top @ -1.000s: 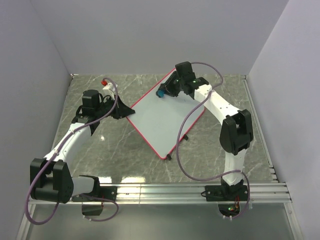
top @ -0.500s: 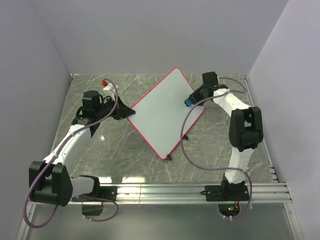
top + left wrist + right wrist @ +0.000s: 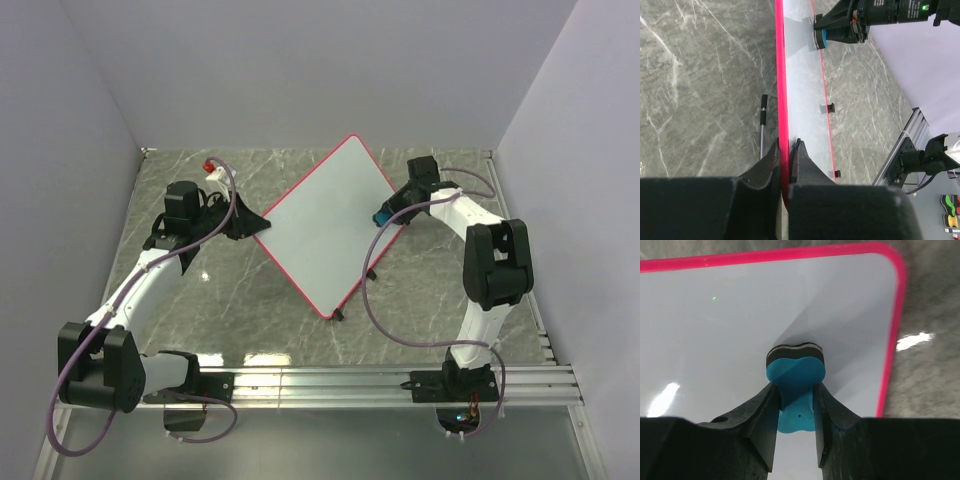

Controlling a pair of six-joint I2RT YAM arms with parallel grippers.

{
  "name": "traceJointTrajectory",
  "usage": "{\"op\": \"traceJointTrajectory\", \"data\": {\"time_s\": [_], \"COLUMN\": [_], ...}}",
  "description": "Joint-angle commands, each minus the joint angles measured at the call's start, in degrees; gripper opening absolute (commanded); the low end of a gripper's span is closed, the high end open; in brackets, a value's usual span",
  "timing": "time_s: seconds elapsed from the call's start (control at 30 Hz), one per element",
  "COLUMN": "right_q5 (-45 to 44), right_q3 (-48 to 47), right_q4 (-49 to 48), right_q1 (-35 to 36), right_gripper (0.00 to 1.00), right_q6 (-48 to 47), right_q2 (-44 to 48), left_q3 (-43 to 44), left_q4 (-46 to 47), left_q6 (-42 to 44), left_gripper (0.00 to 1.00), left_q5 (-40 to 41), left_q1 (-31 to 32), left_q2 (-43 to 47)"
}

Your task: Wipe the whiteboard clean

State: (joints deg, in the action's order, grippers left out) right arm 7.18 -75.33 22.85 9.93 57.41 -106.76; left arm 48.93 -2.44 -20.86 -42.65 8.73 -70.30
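At the left of the grey marbled desk [image 3: 230,290] the left gripper [image 3: 245,222] reaches in from the left arm, and the left wrist view shows its black jaws clamped on the pink-red frame of the whiteboard [image 3: 325,235], one jaw on each face at the board's left corner [image 3: 786,150]. A thin grey rod with a black tip [image 3: 762,125] lies on the desk just beside that edge. The whiteboard sits mid-desk, turned like a diamond with one corner toward the back wall, its face [image 3: 715,340] plain white with only glare on it. Two small black feet [image 3: 338,316] stick out along its near right edge [image 3: 829,108]. Near the board's right corner the right gripper [image 3: 390,212] has its jaws closed on a blue eraser [image 3: 795,375], whose dark felt layer presses flat against the white surface just inside the rounded frame [image 3: 819,38]. A green light [image 3: 925,7] glows on the right wrist housing. No lettering is legible.
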Motion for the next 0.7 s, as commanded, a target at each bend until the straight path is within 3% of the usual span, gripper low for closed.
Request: {"op": "traceJointTrajectory", "data": {"time_s": [0.0, 0.37, 0.53, 0.67], "right_q5": [6.08, 10.22, 7.78, 3.91], "right_q3": [-5.08, -27.22, -24.52, -15.59], "right_q4": [-2.90, -0.18, 1.83, 4.57], "right_q1": [2.46, 7.02, 6.42, 4.05], "right_gripper": [0.00, 0.00, 0.00, 0.00], "right_q6": [1.65, 6.75, 4.57, 1.48], "right_q2": [-1.43, -10.65, -8.21, -1.18], "left_q3": [-1.38, -0.94, -0.59, 1.43], "left_q4": [0.59, -0.29, -1.25, -3.10], "left_q6": [10.23, 10.93, 11.54, 11.98], "left_gripper": [0.00, 0.00, 0.00, 0.00], "left_q5": [-5.16, -4.28, -3.84, -4.02], "left_q1": [2.87, 2.96, 2.87, 2.87], "left_q2": [-0.27, -0.63, -0.27, -0.80]}}
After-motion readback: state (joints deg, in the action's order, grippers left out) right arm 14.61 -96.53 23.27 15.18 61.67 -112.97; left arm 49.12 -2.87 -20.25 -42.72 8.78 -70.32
